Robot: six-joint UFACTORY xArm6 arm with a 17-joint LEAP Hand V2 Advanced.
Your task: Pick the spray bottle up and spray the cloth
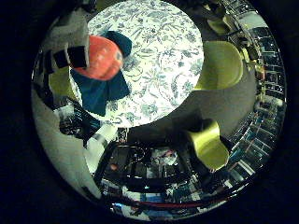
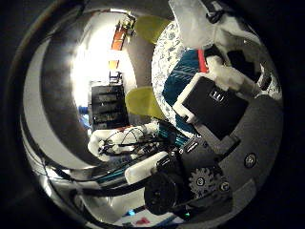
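Looking out from my hand (image 2: 214, 109), I see its fingers curled around the orange spray bottle (image 1: 100, 58), held above the dark blue cloth (image 1: 100, 93) lying on the floral-patterned round table (image 1: 159, 60); yellow-green chairs (image 1: 222, 65) stand beside it.

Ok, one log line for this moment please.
hand: curled round orange-red spray bottle | bottle: lifted over dark blue cloth | cloth: on round floral-patterned table | spraying: cannot tell
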